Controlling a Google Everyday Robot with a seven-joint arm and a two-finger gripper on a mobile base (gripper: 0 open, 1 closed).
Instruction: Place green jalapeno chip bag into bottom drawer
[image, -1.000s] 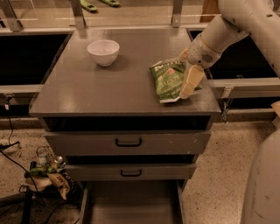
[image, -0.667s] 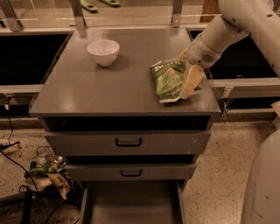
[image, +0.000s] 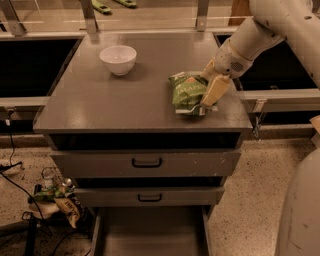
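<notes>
The green jalapeno chip bag (image: 187, 92) lies on the grey cabinet top (image: 115, 102), near its right front corner, with a white sealed edge toward the front. My gripper (image: 207, 97) reaches in from the upper right and sits over the bag's right side, touching it. The bottom drawer (image: 150, 235) is pulled out below the cabinet, a wide shallow grey tray with a bare floor.
A white bowl (image: 118, 59) stands at the back left of the cabinet top. Two shut grey drawers with black handles (image: 146, 162) (image: 149, 197) sit above the open one. Cables and snack packets (image: 60, 200) lie on the floor at left. My white base (image: 300, 210) stands at right.
</notes>
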